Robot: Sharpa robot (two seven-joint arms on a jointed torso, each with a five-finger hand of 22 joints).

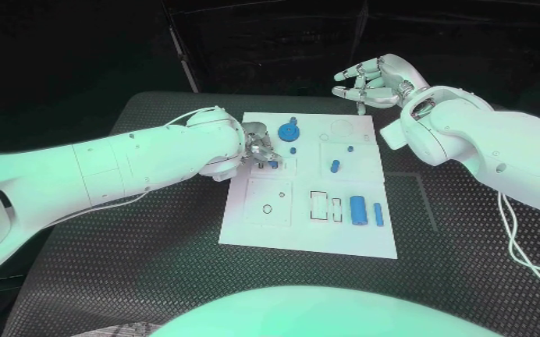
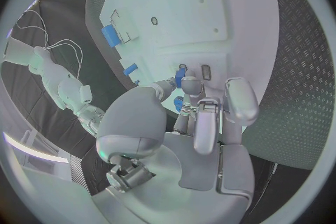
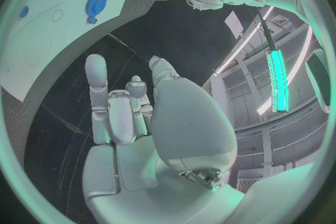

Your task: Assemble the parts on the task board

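Down at left hand fingertips, small blue part, on task board

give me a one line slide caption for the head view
Left robot hand works a small blue part at the white task board while the right robot hand hovers empty beyond the board's far edge.

Task board centred on table; gear at board's far edge, cylinder near its right edge.
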